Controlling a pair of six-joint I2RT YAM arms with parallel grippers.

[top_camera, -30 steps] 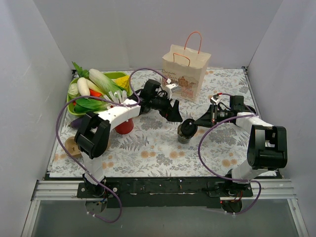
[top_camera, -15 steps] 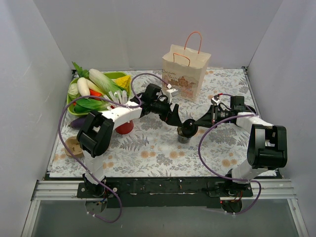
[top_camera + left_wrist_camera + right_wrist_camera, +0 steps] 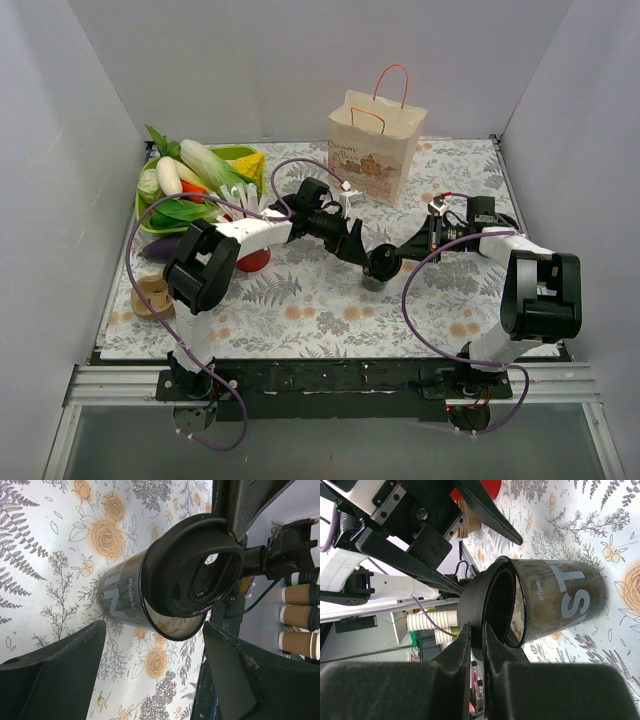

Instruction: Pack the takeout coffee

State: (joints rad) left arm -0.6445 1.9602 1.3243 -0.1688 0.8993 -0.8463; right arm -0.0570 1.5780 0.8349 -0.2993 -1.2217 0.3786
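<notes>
A dark cup (image 3: 376, 274) with white lettering stands at the table's middle. A round black lid (image 3: 383, 262) sits tilted over its mouth, not seated. My right gripper (image 3: 398, 250) is shut on the lid's rim from the right. In the right wrist view its fingers (image 3: 462, 647) pinch the lid (image 3: 477, 595) beside the cup (image 3: 560, 605). My left gripper (image 3: 358, 250) is open at the cup's left. In the left wrist view its fingertips (image 3: 97, 630) flank the cup's (image 3: 127, 597) rim, with the lid (image 3: 200, 572) above.
A paper bag (image 3: 375, 145) with orange handles stands at the back. A green tray (image 3: 235, 153) of vegetables is at the back left. A red cup (image 3: 252, 260), an eggplant (image 3: 160, 247) and a small tan object (image 3: 150, 297) lie on the left.
My left gripper has moved down and toward the front, closing in on the cup. My right gripper still holds the lid over the cup.
</notes>
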